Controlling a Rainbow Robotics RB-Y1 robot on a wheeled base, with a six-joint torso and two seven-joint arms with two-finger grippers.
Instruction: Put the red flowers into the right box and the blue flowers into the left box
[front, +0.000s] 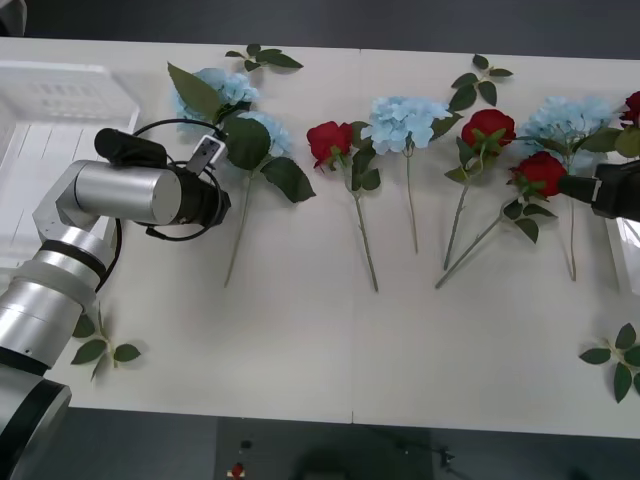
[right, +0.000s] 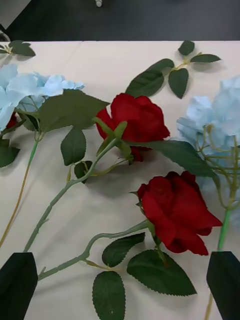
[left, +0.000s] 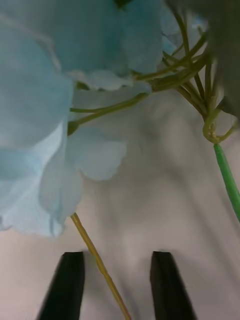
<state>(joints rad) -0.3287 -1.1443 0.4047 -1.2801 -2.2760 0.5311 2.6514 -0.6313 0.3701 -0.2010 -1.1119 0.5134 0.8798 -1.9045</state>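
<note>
two grippers over a row of flowers

four red flowers (front: 329, 139) and four blue flowers (front: 405, 122) lie in a row across the white table (front: 300, 340), blooms toward 12 o'clock and stems toward 6. the left gripper (left: 117, 287) sits at the 9 o'clock end of the row, over the blue pair there; its black fingers (left: 67, 285) stand partly apart with a thin yellowish stem running between them, not yet pinched. the left box (front: 40, 130) lies at about 10 o'clock, beside the left arm. the right gripper (right: 122, 285) hovers at 3 o'clock, fingers spread wide and holding nothing, with two red blooms just ahead of it. a thin white rim of the right box (front: 628, 250) shows at 3 o'clock. loose leaf sprigs (front: 612, 358) lie near the table's edges.
</note>
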